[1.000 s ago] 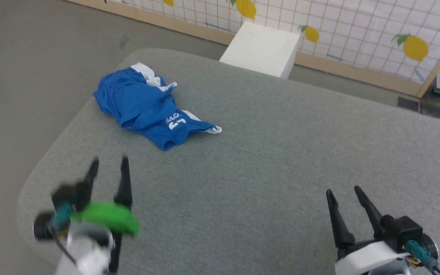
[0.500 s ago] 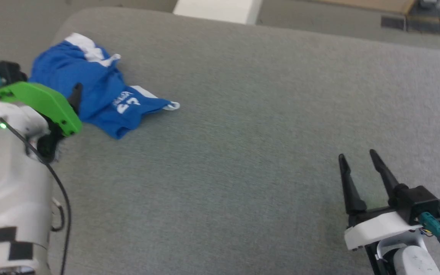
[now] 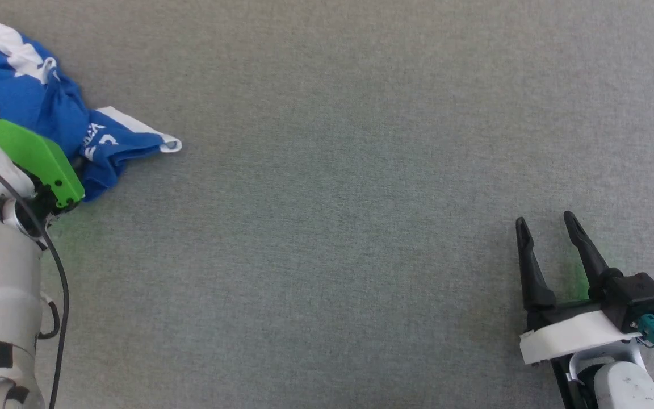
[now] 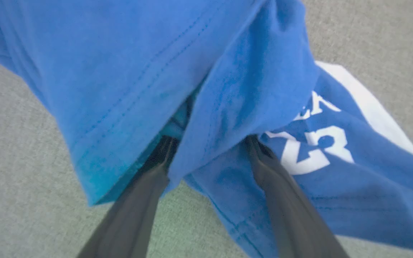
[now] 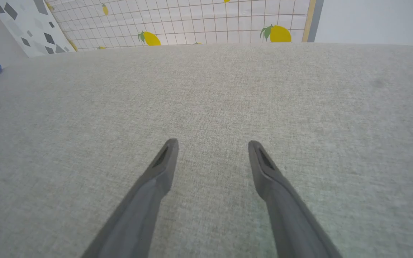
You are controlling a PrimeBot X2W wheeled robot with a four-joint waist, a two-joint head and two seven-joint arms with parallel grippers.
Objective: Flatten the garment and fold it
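Dark fingers (image 4: pixel 134 208) of the left gripper (image 4: pixel 210 143) stand spread, tips pushed into folds of the garment (image 4: pixel 120 71), which lies crumpled at the far left of the grey surface (image 3: pixel 327 255). It looks soft, light and limp; the stitched hem (image 4: pixel 95 161) seems the best hold. The right gripper (image 3: pixel 546 222), also spread, hovers well apart from it.

Head cam: high, pointing almost straight down at the grey table (image 3: pixel 327 227). The garment (image 3: pixel 32 108) is clipped at its top-left corner, right gripper (image 3: pixel 551 224) bottom right.
Left wrist cam: right up against the garment, looking along the left gripper (image 4: pixel 210 143) into the folds. It shares the white print (image 4: pixel 310 150) with head cam.
Right wrist cam: low, shallow angle across the table toward the lemon-print screen (image 5: pixel 192 21). Garment tiny at left edge.
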